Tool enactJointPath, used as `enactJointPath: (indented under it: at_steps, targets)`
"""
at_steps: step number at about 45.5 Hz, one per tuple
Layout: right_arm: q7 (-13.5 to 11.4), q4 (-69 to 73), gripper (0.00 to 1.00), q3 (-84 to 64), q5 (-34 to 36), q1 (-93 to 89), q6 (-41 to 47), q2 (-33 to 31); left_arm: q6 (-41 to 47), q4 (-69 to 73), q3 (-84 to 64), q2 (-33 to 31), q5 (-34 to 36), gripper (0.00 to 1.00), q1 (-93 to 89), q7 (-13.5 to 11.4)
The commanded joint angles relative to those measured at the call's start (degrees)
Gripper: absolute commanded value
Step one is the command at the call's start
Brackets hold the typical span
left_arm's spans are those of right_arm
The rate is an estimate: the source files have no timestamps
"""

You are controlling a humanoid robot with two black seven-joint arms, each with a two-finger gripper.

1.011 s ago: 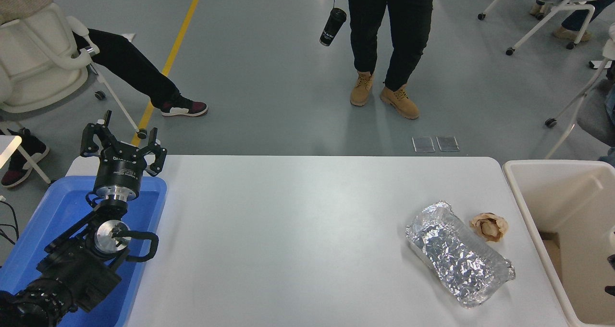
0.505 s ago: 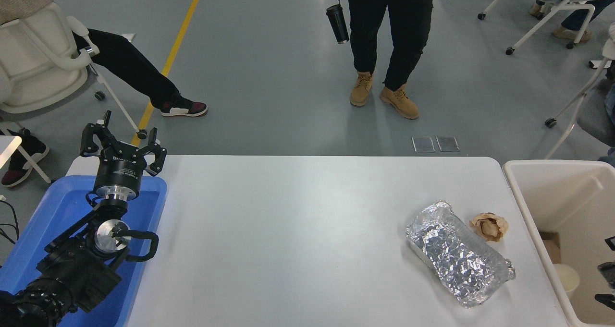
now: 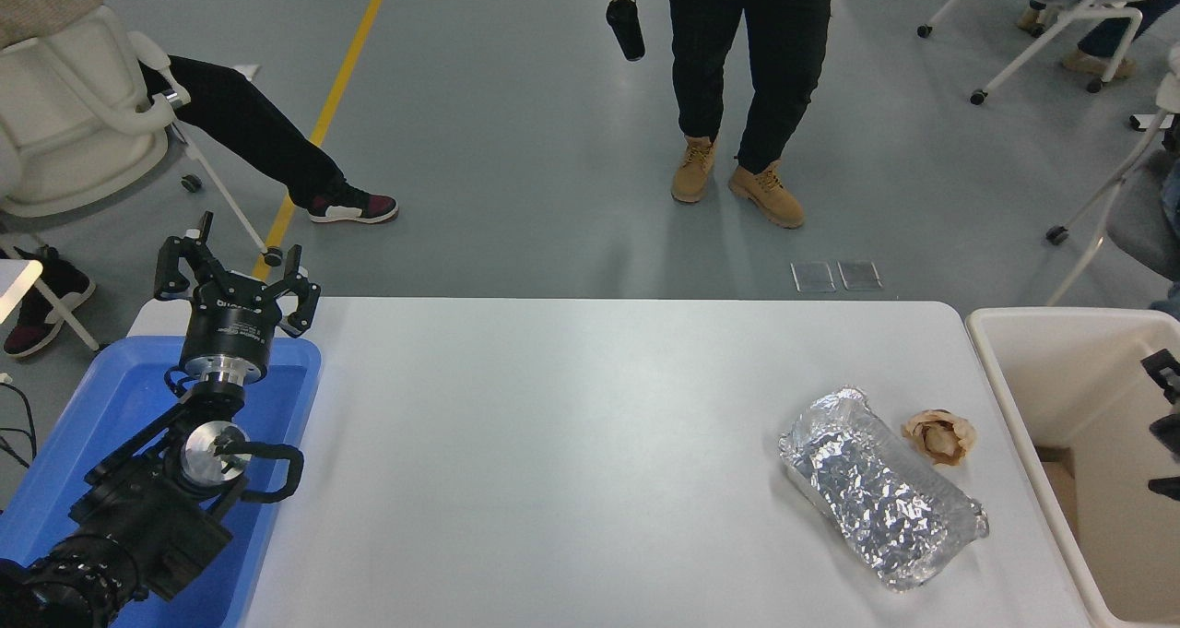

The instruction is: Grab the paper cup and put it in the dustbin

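The dustbin is a large cream-beige bin at the table's right end. No paper cup shows on the table or in the visible part of the bin. Only a small black part of my right gripper shows at the picture's right edge, over the bin, and most of it is cut off. My left gripper is open and empty, parked above the blue tray at the lower left.
A crumpled silver foil container and a crumpled brown paper wad lie on the white table near the bin. A person stands beyond the far edge holding a black flask. Chairs stand around.
A white cup that showed at the bottom of the bin half a second ago no longer shows. My right gripper has moved up along the right edge. The person's flask has swung.
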Motion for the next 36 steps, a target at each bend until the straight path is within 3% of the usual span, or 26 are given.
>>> enactJointPath:
  at_steps: [1, 18, 36]
  targets:
    - [-0.14, 11.10, 1.00, -8.85, -0.06, 14.29, 2.27, 1.16, 0.00, -0.01, 0.00, -0.03, -0.02, 0.99, -0.02, 0.00]
    - [-0.23, 25.33, 1.00, -9.03, -0.59, 28.87, 7.02, 1.07, 0.00, 0.08, 0.00, -0.03, -0.02, 0.99, -0.02, 0.00]
    - [-0.23, 38.78, 1.00, -11.40, -10.61, 43.29, 11.14, 0.02, 0.00, -0.01, 0.00, -0.04, -0.02, 0.99, -0.02, 0.00]
